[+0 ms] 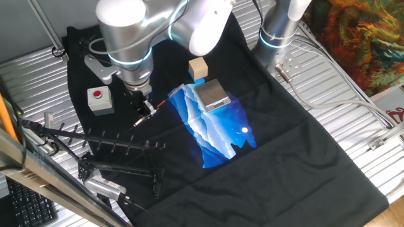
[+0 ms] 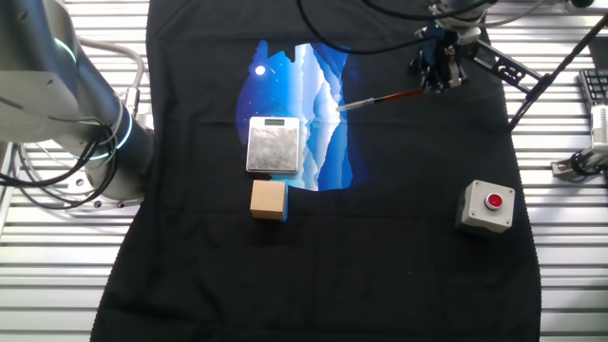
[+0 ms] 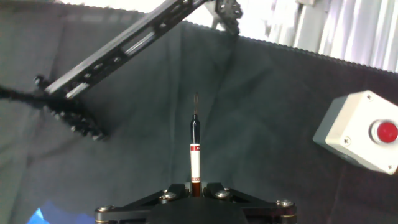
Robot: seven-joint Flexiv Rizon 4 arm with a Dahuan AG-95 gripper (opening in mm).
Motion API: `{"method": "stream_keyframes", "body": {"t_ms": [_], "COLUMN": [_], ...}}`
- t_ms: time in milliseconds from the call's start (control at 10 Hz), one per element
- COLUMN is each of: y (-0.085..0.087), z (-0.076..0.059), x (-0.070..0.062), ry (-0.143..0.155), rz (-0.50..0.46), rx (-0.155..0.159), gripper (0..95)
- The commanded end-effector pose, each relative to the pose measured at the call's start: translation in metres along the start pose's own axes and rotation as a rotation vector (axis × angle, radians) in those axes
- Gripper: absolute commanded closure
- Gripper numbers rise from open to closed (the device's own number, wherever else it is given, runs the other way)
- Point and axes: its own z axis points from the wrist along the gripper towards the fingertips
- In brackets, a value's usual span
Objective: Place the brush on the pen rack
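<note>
Red-and-black brush (image 1: 153, 109) looks light, stiff, a bit slippery; tool (image 1: 146, 108) is clamped around its middle, left of centre, holding it above the worktop (image 1: 284, 164); pen rack (image 1: 120, 148) waits lower left.

Silver-white arm (image 1: 126, 31) with glowing cyan ring, black pincer (image 1: 146, 107).

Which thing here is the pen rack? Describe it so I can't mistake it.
Start from the black cloth covering the table. At the cloth's edge past the hand, which is shut on the brush, lies the pen rack. Unlike the solid grey box with a red button nearby, it is thin black bars with short pegs.
</note>
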Motion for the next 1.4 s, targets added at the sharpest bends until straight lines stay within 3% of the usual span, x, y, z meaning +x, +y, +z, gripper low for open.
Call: {"method": "stream_keyframes", "body": {"t_ms": [100,300,700,800,1300,1400], "y": [-0.002,-0.004,-0.007,-0.007,-0.008,-0.008], "z": [-0.004,-0.006,-0.008,-0.008,-0.007,-0.007], "x": [0.009,0.014,0.021,0.021,0.023,0.023], "ry": [-0.002,0.016,-0.009,0.005,0.01,0.014], "rz": [-0.046,-0.071,-0.053,-0.054,-0.106,-0.11], "rx": [-0.009,-0.019,-0.047,-0.047,-0.042,-0.023], "gripper": [95.0,95.0,95.0,95.0,95.0,95.0]}}
